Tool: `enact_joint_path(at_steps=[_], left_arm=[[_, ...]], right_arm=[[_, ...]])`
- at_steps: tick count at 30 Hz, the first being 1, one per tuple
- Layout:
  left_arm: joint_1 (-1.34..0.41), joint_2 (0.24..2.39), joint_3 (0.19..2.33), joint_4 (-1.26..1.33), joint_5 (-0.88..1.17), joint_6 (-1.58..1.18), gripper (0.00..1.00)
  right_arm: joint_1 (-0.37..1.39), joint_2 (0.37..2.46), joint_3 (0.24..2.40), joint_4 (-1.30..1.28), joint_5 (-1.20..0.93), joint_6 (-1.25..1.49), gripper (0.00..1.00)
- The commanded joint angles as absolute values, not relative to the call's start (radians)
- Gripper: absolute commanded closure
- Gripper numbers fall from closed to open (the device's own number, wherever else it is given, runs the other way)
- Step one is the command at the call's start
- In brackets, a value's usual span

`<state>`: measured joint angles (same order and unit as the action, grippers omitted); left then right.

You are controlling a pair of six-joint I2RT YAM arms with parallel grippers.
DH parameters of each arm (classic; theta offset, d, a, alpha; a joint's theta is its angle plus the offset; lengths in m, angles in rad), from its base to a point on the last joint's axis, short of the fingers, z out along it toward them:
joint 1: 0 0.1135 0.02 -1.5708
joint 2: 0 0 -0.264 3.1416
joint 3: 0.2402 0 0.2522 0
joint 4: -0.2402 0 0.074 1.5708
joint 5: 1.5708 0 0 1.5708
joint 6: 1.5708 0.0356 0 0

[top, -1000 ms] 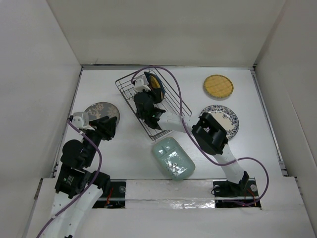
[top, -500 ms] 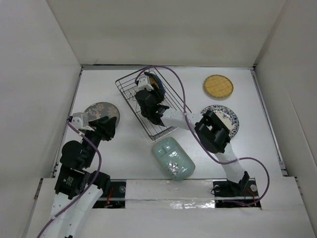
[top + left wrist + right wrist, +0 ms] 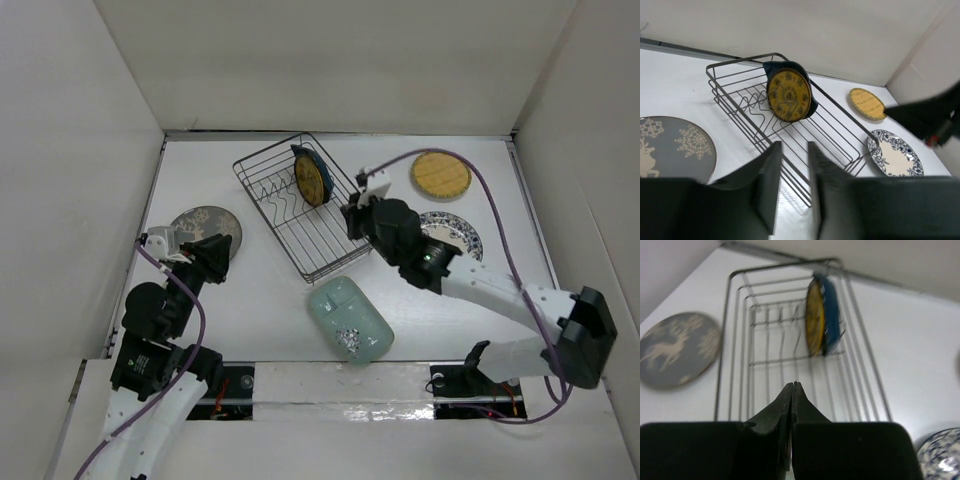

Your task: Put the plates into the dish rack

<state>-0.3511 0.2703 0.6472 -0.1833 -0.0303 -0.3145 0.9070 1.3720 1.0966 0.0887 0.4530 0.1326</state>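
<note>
Found in dish rack [image 3: 322, 240]: yellow plate [image 3: 788, 95], dark blue plate [image 3: 831, 315], upright, touching. Noted right claw [image 3: 792, 385] clenched, empty; left claw [image 3: 794, 146] parted, empty, near grey plate [image 3: 675, 147].

The right arm [image 3: 500, 290] is folded sharply at its elbow, far out to the right of the dish rack [image 3: 312, 235]. Its forearm reaches back leftward, so the right gripper [image 3: 354, 218] sits just beside the rack's right-hand long side, jaws pressed together with nothing between them. The left arm [image 3: 160, 310] rises from its base well to the left of the rack. The left gripper [image 3: 215, 258] points toward the rack, its jaws a narrow gap apart and empty.
</note>
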Motion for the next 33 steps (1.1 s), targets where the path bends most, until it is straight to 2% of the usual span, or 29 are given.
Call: enact_joint_path(at_steps=[1,3,4,5,6,7,9,10,13,16,20,26,29,30,33], left_arm=[[-0.348,0.287,0.657,-0.138,-0.023,-0.304,0.82],[-0.348,0.288,0.657,-0.138,-0.025,-0.304,0.89],[-0.348,0.288,0.657,-0.137,-0.025,-0.304,0.96],[-0.348,0.288,0.657,-0.137,-0.026,-0.304,0.98],[-0.348,0.293,0.655,-0.137,-0.028,-0.304,1.00],[-0.348,0.295,0.655,-0.137,-0.031,-0.304,1.00],[-0.348,0.304,0.657,-0.137,-0.031,-0.304,1.00],[-0.348,0.305,0.658,-0.135,-0.028,-0.302,1.00],[-0.348,0.310,0.657,-0.137,-0.031,-0.302,0.99],[-0.348,0.305,0.658,-0.138,-0.028,-0.302,0.98],[-0.348,0.299,0.660,-0.135,-0.029,-0.301,0.95],[-0.348,0.282,0.657,-0.138,-0.041,-0.301,0.92],[-0.348,0.282,0.658,-0.140,-0.046,-0.301,0.92],[-0.348,0.282,0.658,-0.140,-0.045,-0.302,0.92],[-0.348,0.279,0.658,-0.141,-0.044,-0.301,0.91]], right_arm=[[0.891,1.269,0.875,0.028,0.155,0.305,1.00],[0.891,1.165,0.754,-0.064,0.083,0.363,1.00],[0.891,1.128,0.720,-0.096,0.077,0.385,0.97],[0.882,1.093,0.688,-0.125,0.066,0.432,0.89],[0.882,1.025,0.658,-0.182,0.066,0.457,0.63],[0.865,0.997,0.614,-0.210,0.061,0.475,0.50],[0.842,0.945,0.580,-0.262,0.012,0.514,0.34],[0.824,0.937,0.549,-0.267,0.008,0.525,0.30],[0.801,0.937,0.523,-0.284,-0.081,0.569,0.27],[0.788,0.969,0.488,-0.262,-0.170,0.571,0.27],[0.788,1.115,0.474,-0.201,-0.325,0.565,0.27],[0.798,1.252,0.469,-0.135,-0.331,0.575,0.32],[0.798,1.279,0.471,-0.121,-0.313,0.574,0.52],[0.798,1.282,0.466,-0.104,-0.314,0.586,0.69],[0.798,1.296,0.442,-0.086,-0.327,0.607,0.87]])
